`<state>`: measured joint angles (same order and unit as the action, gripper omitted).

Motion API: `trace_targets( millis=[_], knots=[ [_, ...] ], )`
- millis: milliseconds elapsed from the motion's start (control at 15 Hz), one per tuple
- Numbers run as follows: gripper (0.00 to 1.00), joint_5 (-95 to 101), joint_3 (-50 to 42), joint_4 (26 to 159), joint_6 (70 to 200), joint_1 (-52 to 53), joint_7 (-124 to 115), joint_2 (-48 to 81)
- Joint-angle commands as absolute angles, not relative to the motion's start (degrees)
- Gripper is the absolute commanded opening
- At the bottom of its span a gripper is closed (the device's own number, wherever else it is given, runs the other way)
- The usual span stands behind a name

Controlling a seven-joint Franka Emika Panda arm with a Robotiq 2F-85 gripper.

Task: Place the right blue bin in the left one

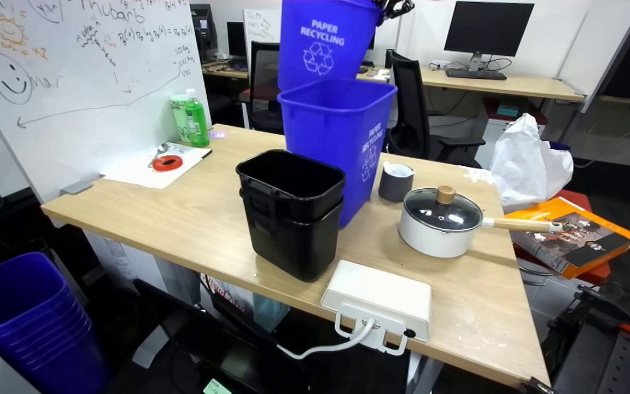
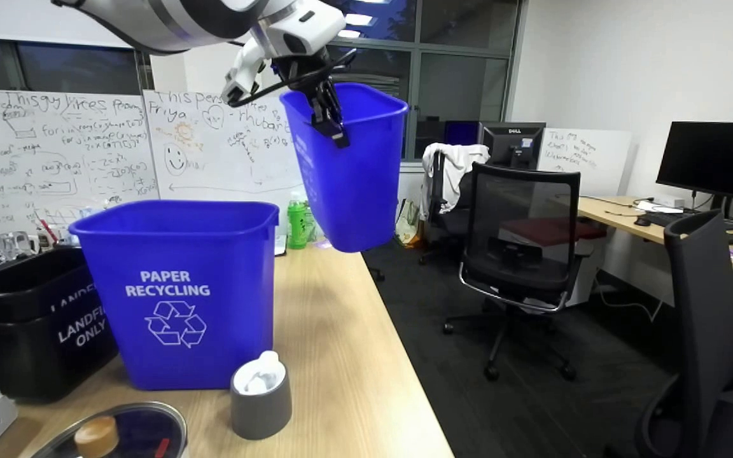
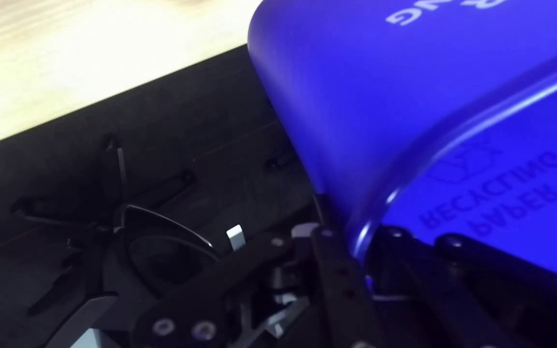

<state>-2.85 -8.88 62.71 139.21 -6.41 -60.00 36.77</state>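
While hand [image 2: 337, 127] pinches glossy rim [image 3: 445, 137], tapered plastic bin [image 2: 361, 187] hangs.

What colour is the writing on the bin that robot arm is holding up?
White lettering on the blue bin, clearest in an exterior view.

Lower than gripper [image 2: 335, 126], on table [image 1: 211, 208]: nested black bins [image 1: 293, 221], grey cup [image 1: 395, 185], lidded pot [image 1: 436, 238], green bottle [image 1: 197, 122], white box [image 1: 378, 287]. Beyond gripper, in an exterior view: mesh chair [image 2: 522, 229].

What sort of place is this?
Probably an office or lab workspace: there's a writing-covered whiteboard, a computer monitor on a desk, and a wheeled chair.
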Motion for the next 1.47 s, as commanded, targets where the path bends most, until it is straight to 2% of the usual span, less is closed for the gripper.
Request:
trace_targets(
  millis=[0,600,800,867,933,1400],
  knots=[
    [0.03,-5.5,-7.5,49.2,135.0,-8.7,-55.5,42.8],
    [0.03,-8.8,-4.4,31.8,126.5,-11.2,-53.3,48.5],
    [0.03,-9.5,-3.5,31.6,125.3,-11.5,-52.9,47.7],
    [0.03,-7.4,-5.1,35.4,125.9,-10.3,-54.2,45.9],
    [0.12,-7.3,-5.0,35.3,125.5,-10.4,-54.2,45.9],
    [0.12,-7.1,-5.1,35.8,125.4,-10.3,-54.2,46.1]
  ],
)
